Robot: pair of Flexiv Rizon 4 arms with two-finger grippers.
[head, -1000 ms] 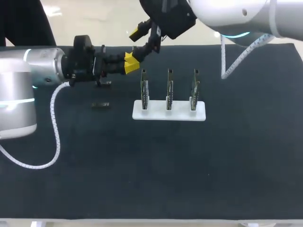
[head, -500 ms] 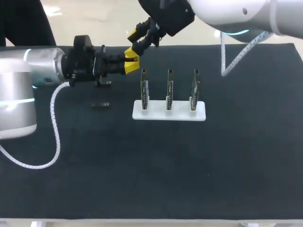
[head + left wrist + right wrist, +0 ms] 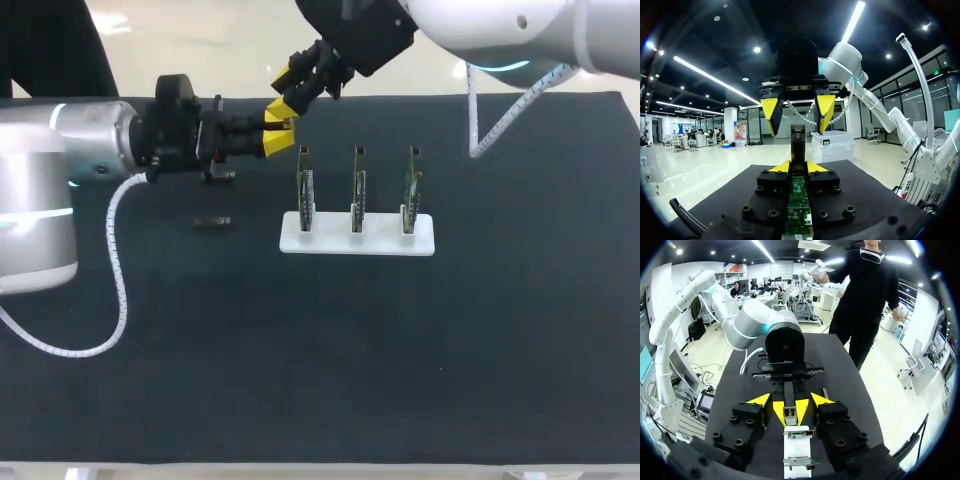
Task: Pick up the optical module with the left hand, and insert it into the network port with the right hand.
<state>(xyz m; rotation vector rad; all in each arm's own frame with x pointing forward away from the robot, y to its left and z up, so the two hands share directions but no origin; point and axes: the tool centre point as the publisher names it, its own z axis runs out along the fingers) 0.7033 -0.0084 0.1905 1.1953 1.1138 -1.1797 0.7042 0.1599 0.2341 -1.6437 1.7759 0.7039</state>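
Dark matte tabletop point(image 3: 400, 350), pale strip along its near edge.

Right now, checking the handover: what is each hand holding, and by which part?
Left hand pinches the optical module by its sides, tip protruding. Right hand open, holding nothing.

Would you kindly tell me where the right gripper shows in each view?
Head view: right gripper at the far edge, by the left gripper.
Left wrist view: ahead, open around the optical module.
Right wrist view: its own, flanking that module.
Shared landmark: the left gripper.
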